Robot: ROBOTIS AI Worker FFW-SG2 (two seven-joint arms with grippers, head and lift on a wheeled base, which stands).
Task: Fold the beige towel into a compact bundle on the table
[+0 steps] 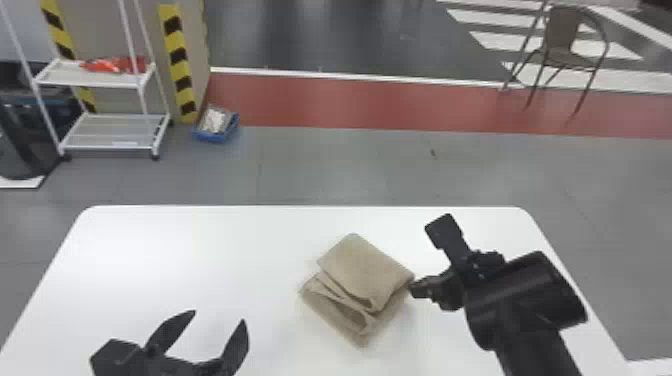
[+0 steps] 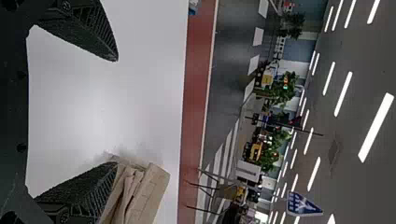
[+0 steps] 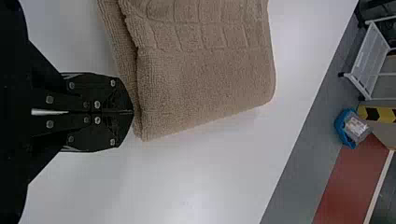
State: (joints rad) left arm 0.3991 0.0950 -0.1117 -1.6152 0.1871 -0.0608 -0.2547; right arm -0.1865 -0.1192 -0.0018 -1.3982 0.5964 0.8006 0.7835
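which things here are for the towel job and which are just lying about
For the job:
- towel, partly folded
- table under it
- left hand, open
- right hand, shut, at the towel's edge

Just about:
- cart
- blue bin
- chair

Towel [image 1: 367, 265] on the bench [image 1: 175, 255], between the left claw [image 1: 216, 317] and the right claw [image 1: 414, 289]; on the floor [image 1: 350, 165] behind, left to right: cart [image 1: 112, 145], bin [image 1: 212, 137] near it, and, well apart, chair [image 1: 562, 40].

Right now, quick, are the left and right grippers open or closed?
Left gripper: open, holding nothing.
Right gripper: closed, at the towel's edge; can't tell if it pinches cloth.
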